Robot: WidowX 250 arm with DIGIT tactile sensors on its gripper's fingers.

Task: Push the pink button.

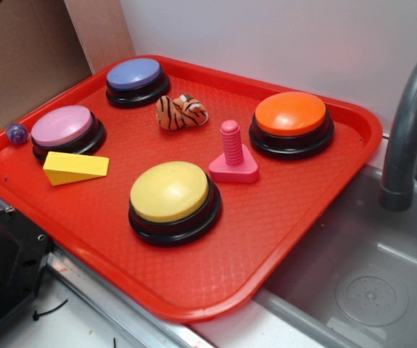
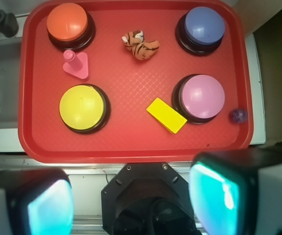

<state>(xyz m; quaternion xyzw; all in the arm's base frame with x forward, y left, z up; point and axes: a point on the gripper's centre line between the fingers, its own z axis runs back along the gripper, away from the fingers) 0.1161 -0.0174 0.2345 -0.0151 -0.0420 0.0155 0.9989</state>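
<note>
The pink button [image 1: 63,125] is a pale pink-lilac dome on a black ring, at the left of the red tray [image 1: 281,210]. In the wrist view it [image 2: 203,96] sits at the tray's right side, right of the yellow wedge [image 2: 166,115]. My gripper [image 2: 131,200] is high above the tray's near edge and the black robot base, far from the button. Its two teal-padded fingers [image 2: 214,193] stand wide apart with nothing between them. The gripper is out of the exterior view.
On the tray: blue-purple button [image 1: 134,75], orange button [image 1: 291,114], yellow button [image 1: 170,192], hot-pink threaded peg [image 1: 231,148], toy tiger [image 1: 180,112], yellow wedge [image 1: 74,167], small purple ball [image 1: 17,133]. A grey sink [image 1: 368,290] and faucet [image 1: 404,138] lie right.
</note>
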